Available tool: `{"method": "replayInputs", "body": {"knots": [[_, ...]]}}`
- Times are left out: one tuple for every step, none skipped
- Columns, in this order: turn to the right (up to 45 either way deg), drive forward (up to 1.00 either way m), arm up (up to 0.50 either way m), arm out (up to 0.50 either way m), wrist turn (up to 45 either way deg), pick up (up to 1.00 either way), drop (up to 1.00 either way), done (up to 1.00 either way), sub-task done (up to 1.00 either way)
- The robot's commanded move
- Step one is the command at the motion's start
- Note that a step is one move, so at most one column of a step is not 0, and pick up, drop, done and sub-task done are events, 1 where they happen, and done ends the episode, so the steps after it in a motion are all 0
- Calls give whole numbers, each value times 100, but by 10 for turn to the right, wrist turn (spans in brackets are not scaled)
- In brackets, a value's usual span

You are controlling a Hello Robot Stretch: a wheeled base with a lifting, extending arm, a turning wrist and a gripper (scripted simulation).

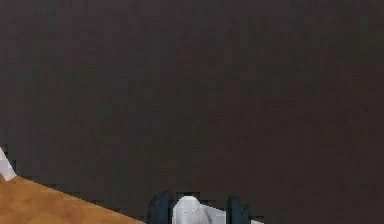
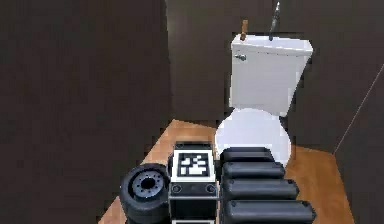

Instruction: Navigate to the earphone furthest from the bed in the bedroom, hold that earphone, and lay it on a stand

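Arm (image 2: 262, 192) with white square (image 2: 192, 165) (black marks), toilet (image 2: 260, 100) beyond

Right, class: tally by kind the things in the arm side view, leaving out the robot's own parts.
Toilet: 1
Small things on top of it: 2 (brown thing, grey thing)
Total: 3

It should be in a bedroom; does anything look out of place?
Yes: a white toilet stands on the wood floor in the arm side view, so this looks like a bathroom. Ahead, a dark wall looms close.
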Motion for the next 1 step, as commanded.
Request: {"method": "replayInputs", "body": {"knots": [[-450,0,0,0,0,0,0,0,0]]}}
